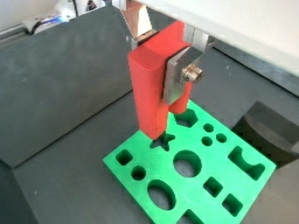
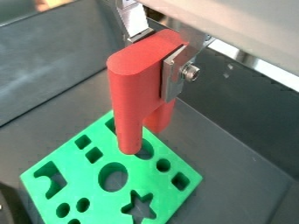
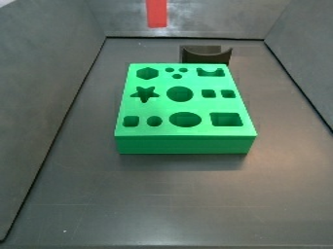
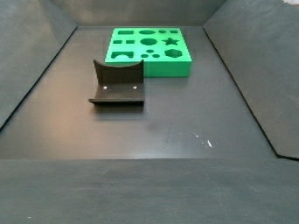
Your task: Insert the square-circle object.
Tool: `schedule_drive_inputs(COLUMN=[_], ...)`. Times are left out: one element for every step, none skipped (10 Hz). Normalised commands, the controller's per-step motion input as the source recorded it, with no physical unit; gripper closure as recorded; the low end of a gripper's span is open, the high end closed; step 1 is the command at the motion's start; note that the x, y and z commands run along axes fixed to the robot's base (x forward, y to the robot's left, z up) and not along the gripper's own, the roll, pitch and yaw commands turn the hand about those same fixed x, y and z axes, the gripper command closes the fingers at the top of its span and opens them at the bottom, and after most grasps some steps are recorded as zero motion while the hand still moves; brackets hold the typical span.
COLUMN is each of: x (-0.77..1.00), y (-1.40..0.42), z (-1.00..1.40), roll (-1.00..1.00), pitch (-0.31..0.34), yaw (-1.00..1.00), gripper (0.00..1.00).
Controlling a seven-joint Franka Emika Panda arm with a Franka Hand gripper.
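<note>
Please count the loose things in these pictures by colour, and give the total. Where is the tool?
Red: 1, the square-circle object, held in the tool above the green block.
Green: 1, the green block with shaped holes.
Dark grey: 1, the curved block on the floor.
Total: 3.

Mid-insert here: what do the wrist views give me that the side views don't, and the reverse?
Only the wrist views show the claw shut on the red piece, held upright above the green slab.

Only the side views show the whole slab lying flat on the floor and the whole dark grey curved block standing apart from it; of the piece, just its tip at one frame's edge.

Both share the slab's shaped holes, all empty.
</note>
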Motion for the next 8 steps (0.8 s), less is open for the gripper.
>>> schedule_drive_inputs(x=[-0.1, -0.1, -0.1, -0.08, 0.0, 0.0, 0.0, 0.0], y=[-0.05, -0.05, -0.06, -0.14, -0.33, -0.31, -0.25, -0.22], z=[-0.65, -0.65, -0.64, -0.53, -0.25, -0.16, -0.17, -0.18], roll=[-0.15, -0.15, -0.16, -0.2, -0.01, 0.07, 0.09, 0.06], pitch=[0.0, 0.0, 0.0, 0.007, 0.067, 0.06, 0.03, 0.02], yaw=[-0.82, -0.82, -0.8, -0.7, -0.73, -0.84, -0.9, -0.93], gripper=[1.0, 1.0, 1.0, 1.0, 1.0, 1.0, 1.0, 1.0])
